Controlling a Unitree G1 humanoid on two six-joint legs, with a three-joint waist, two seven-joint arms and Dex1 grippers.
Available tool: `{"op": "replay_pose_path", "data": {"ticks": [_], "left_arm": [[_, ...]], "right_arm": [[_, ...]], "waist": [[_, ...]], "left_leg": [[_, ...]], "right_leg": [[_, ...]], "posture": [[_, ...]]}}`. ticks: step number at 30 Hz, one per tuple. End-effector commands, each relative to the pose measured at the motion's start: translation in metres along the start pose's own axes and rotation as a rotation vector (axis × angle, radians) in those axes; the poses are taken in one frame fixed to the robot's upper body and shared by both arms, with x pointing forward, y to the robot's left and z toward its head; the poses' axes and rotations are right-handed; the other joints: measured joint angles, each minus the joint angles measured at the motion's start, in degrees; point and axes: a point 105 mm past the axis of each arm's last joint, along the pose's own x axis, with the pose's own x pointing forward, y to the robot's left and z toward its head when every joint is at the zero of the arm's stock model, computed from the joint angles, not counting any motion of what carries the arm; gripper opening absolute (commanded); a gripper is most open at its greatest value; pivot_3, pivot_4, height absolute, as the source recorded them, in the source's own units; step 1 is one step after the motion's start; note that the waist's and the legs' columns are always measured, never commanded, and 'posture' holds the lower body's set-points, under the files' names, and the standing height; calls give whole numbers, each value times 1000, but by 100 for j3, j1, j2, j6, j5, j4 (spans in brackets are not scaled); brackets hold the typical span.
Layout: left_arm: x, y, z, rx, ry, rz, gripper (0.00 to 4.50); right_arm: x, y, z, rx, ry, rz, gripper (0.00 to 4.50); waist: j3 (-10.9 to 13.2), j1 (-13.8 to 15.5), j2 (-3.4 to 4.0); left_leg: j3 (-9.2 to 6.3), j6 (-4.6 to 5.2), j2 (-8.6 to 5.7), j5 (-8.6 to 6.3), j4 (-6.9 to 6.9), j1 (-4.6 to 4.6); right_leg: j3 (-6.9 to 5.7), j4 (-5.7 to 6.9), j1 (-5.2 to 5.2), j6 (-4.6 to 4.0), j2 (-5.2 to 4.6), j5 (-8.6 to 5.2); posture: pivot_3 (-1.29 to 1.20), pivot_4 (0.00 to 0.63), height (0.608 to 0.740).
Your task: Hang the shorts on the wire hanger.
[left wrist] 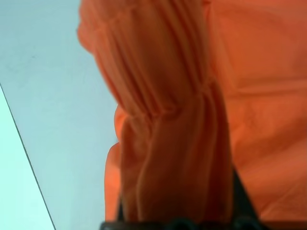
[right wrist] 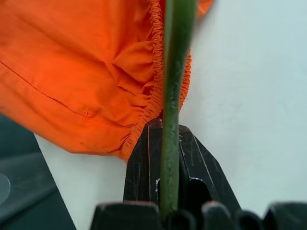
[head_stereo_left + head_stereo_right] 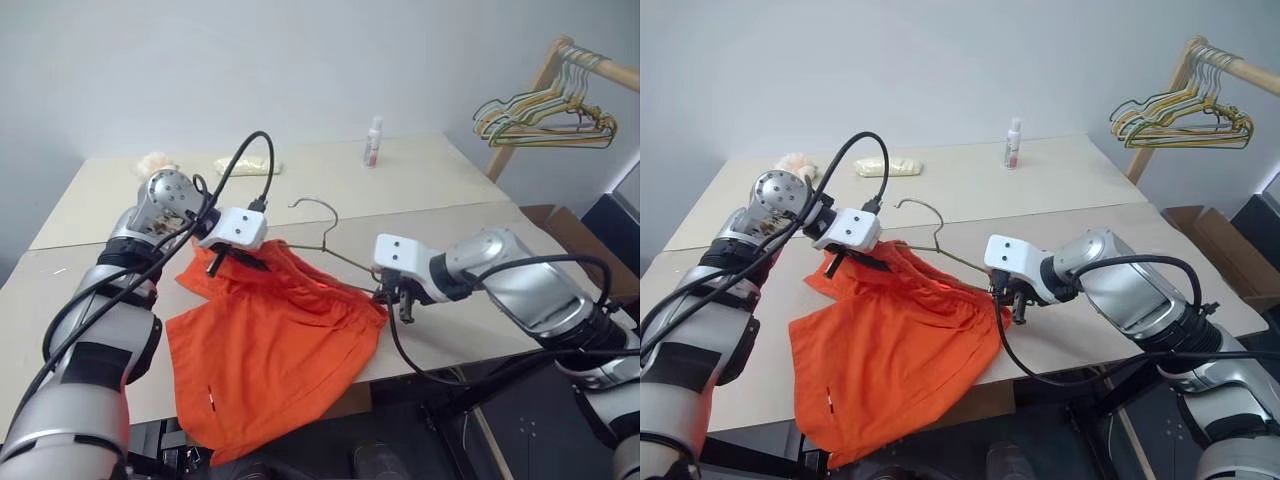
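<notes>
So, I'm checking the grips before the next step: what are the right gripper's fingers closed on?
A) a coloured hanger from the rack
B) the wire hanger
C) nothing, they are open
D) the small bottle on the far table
B: in the right wrist view the wire hanger runs straight between the shut fingers of the right gripper, beside the waistband of the orange shorts.

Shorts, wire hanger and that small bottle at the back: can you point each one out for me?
shorts [image 3: 270,350]: left eye view, on the flat orange fabric of the front.
wire hanger [image 3: 318,204]: left eye view, on its curved hook.
small bottle [image 3: 1013,142]: right eye view, on its body, standing on the far table.
</notes>
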Motion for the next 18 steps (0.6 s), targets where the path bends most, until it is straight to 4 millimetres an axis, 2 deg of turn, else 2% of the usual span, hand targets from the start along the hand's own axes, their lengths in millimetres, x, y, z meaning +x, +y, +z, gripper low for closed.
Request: {"op": "replay_pose_path", "data": {"ticks": [1,2,6,9,14,16,18], "left_arm": [[-8,15,15,43,-24,43,45],[-7,16,16,33,-34,51,45],[-6,17,18,-16,-74,64,0],[-8,14,13,-77,-94,75,0],[-13,11,7,-190,-136,96,0],[-14,10,4,-225,-140,102,0],[-15,9,2,-247,-141,106,0]], "right_arm": [[-13,-5,19,-52,-81,-38,0],[-13,-6,20,-55,-90,-52,0],[-21,-18,2,-36,-46,-164,1067],[-48,-35,-15,71,-57,-278,1939],[-98,-53,-44,251,-121,-466,3727],[-115,-51,-60,340,-156,-514,4401],[-120,-38,-73,402,-184,-501,4478]], "waist": [[0,-11,0],[0,-13,0],[0,-15,0],[1,0,-1],[1,-28,-1],[1,-33,-1],[1,-36,-1]], "left_leg": [[0,0,-1,0,0,0],[0,0,0,0,0,0],[-1,0,-1,0,1,-2],[-4,0,-2,0,3,-7],[-6,2,-1,-1,6,-12],[-6,3,-1,-1,5,-7],[-5,3,-1,-2,3,-4]], "right_leg": [[0,1,0,0,-1,0],[0,1,0,0,-1,0],[-1,1,0,1,-2,0],[-4,1,-1,1,-3,0],[-5,2,-5,1,-4,-1],[-3,3,-1,1,-4,-1],[-3,2,2,1,-4,-1]], "posture": [[-234,0,740],[-236,0,740],[-248,0,740],[-254,0,740],[-260,0,740],[-262,0,740],[-262,0,740]]}}
